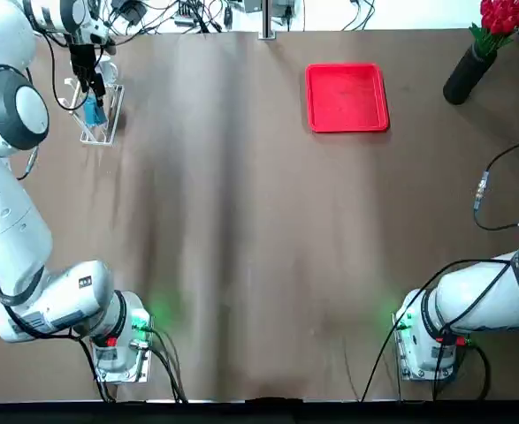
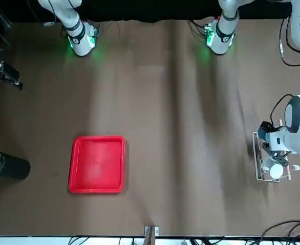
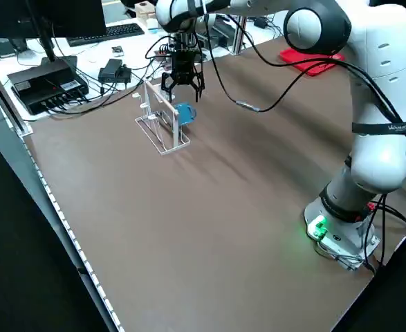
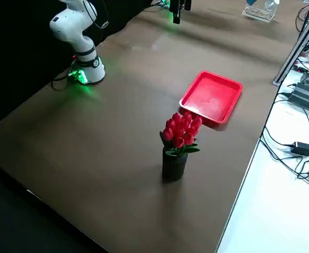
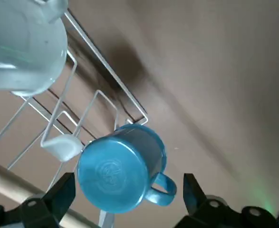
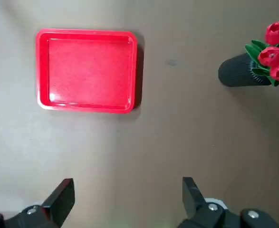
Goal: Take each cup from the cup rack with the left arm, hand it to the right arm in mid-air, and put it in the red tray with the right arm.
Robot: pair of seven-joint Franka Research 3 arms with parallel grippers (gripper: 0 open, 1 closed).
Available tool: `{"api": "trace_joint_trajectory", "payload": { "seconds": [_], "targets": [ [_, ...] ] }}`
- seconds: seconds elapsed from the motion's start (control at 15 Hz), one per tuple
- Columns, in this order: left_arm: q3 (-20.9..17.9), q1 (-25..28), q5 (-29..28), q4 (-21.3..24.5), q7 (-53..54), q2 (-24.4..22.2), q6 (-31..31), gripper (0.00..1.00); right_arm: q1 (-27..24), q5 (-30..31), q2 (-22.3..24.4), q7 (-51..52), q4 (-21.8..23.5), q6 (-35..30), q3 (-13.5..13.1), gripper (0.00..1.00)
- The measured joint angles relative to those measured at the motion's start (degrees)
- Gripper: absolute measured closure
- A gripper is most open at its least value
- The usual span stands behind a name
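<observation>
The cup rack [image 1: 100, 119], a silvery wire frame, stands at the table's far left. A blue cup [image 5: 121, 173] hangs on it with its handle to one side, and a white cup [image 5: 20, 47] hangs on a peg beside it. My left gripper [image 5: 128, 184] is open just above the blue cup, one finger on each side and not touching it. The side view shows the left gripper [image 3: 182, 84] over the blue cup [image 3: 184, 113]. My right gripper [image 6: 125, 190] hangs open and empty high above the table, near the red tray [image 6: 86, 70]. The red tray [image 1: 347, 97] holds nothing.
A black vase [image 1: 468, 76] with red flowers stands at the far right, beyond the tray. Cables and electronics lie along the far edge behind the rack [image 3: 162, 126]. A cable [image 1: 484, 190] trails over the table on the right.
</observation>
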State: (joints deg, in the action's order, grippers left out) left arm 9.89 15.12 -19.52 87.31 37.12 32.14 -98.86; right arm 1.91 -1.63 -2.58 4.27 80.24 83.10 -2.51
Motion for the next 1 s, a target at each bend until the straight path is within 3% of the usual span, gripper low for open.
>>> {"api": "trace_joint_trajectory", "payload": {
  "seconds": [1.0],
  "targets": [
    [0.24, -0.98, -3.72, 0.02, 0.34, 1.97, 0.02, 0.00, 0.12, -0.44, 0.00, 0.00, 0.00, 0.00, 0.19, 0.00]
  ]
}}
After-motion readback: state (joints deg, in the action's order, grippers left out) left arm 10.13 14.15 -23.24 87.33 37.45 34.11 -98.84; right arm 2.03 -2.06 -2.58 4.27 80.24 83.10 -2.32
